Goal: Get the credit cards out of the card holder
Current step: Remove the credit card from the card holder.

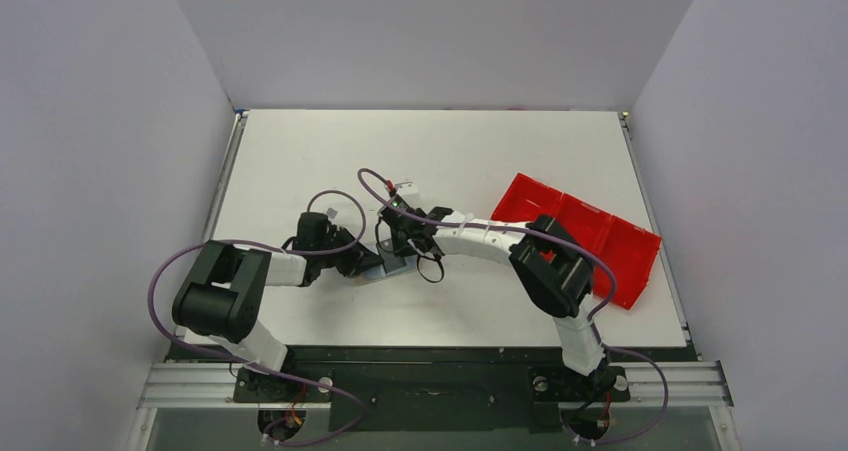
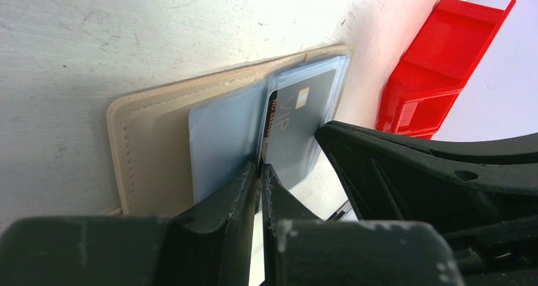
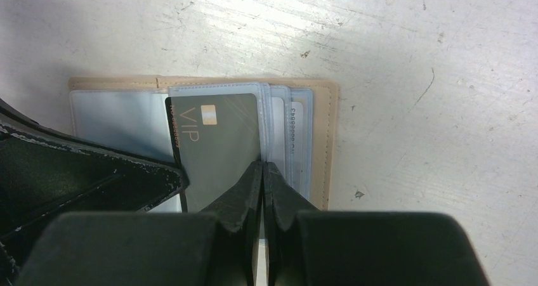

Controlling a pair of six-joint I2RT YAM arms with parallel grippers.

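Note:
The tan card holder [image 3: 327,140] lies open and flat on the white table, also seen in the left wrist view [image 2: 152,146] and the top view [image 1: 396,266]. A grey VIP credit card [image 3: 216,146] [image 2: 295,121] sits in its clear sleeves. More pale cards [image 3: 298,140] are stacked in sleeves to its right. My left gripper [image 2: 259,169] [image 1: 372,264] is shut on the grey card's left edge. My right gripper [image 3: 262,165] [image 1: 392,254] is shut on the sleeve edge at the card's right side. The two grippers almost touch over the holder.
A red compartment tray [image 1: 590,226] lies at the right of the table, also in the left wrist view [image 2: 438,64]. Grey walls enclose the table on three sides. The right arm reaches across from the tray side.

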